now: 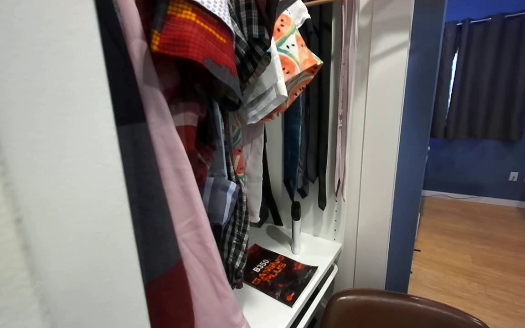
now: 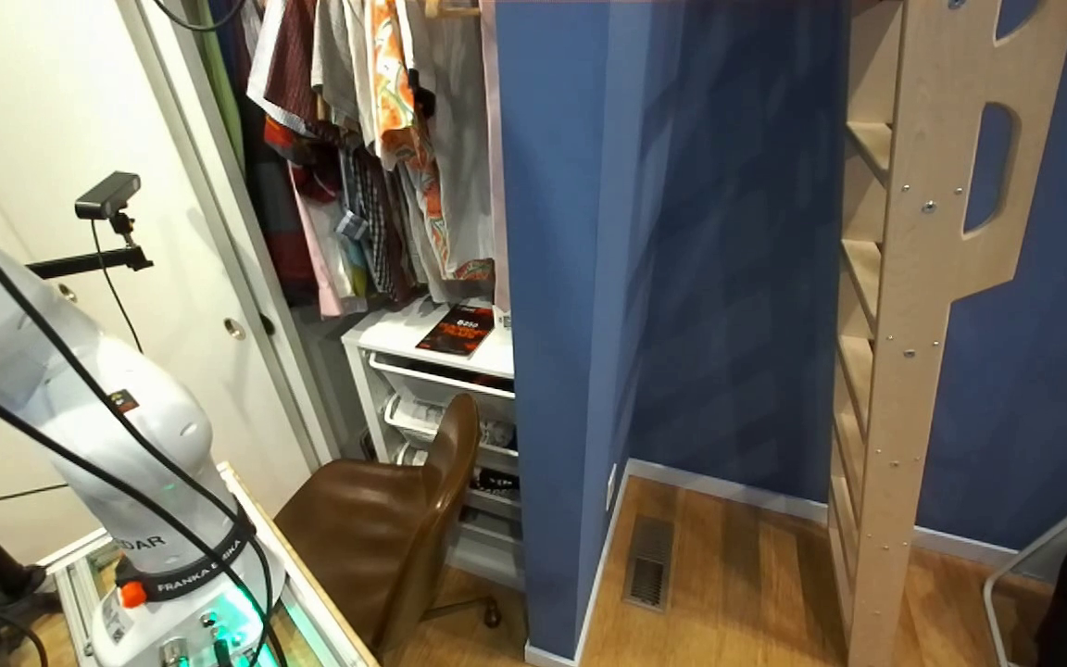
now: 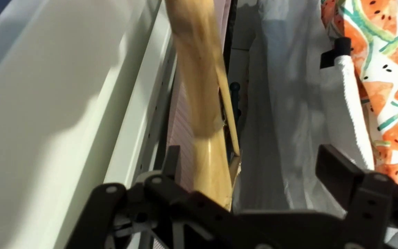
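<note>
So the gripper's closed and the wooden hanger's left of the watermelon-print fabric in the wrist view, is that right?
Not quite: the gripper is open; the wrist view shows its fingers wide apart. The wooden hanger is left of the watermelon-print fabric, as you said.

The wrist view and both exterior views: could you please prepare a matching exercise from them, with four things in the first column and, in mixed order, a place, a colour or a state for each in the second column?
Things
1. Gripper
2. Hanger
3. Watermelon-print garment
4. B350 booklet

Places, colours, states
A. Lying on top of the white drawer unit
B. Light wood colour
C. Open
D. Orange, green and white

Right pairs: 1-C, 2-B, 3-D, 4-A
</note>
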### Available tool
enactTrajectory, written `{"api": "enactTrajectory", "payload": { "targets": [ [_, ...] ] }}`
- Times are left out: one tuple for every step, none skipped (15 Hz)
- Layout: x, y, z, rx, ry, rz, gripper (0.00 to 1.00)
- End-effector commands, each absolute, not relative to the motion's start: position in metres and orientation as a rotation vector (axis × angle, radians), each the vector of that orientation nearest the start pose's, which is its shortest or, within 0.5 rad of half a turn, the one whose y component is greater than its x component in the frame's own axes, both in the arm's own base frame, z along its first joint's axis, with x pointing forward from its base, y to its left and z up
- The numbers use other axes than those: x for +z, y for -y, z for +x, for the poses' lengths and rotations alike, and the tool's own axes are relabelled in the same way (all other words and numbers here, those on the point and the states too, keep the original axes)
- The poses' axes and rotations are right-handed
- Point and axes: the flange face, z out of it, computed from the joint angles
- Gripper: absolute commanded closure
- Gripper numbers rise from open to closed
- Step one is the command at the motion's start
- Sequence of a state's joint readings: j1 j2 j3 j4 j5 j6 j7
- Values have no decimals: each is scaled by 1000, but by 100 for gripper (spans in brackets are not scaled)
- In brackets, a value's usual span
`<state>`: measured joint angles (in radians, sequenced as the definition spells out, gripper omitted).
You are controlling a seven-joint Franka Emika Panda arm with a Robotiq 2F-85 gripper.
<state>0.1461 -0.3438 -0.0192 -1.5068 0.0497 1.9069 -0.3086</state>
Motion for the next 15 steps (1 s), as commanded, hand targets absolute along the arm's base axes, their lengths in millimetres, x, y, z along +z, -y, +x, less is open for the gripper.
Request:
{"api": "enactTrajectory", "payload": {
  "targets": [
    [876, -46, 441, -1154, 648, -2840, 11],
    [875, -44, 443, -1145, 646, -2838, 28],
    [874, -43, 446, -1139, 649, -2836, 34],
    [874, -42, 448, -1132, 649, -2831, 43],
    [872, -41, 450, -1127, 651, -2828, 49],
    [872, -40, 452, -1122, 651, -2826, 56],
    [872, -39, 452, -1122, 656, -2822, 64],
    [873, -39, 451, -1122, 660, -2818, 70],
    [875, -39, 449, -1130, 666, -2816, 78],
    [877, -39, 447, -1137, 671, -2815, 84],
    [880, -39, 443, -1147, 681, -2816, 90],
    [881, -40, 441, -1147, 692, -2814, 95],
    [884, -40, 438, -1148, 706, -2814, 96],
    [886, -41, 436, -1148, 716, -2805, 95],
    [887, -42, 433, -1147, 728, -2799, 93]
  ]
}}
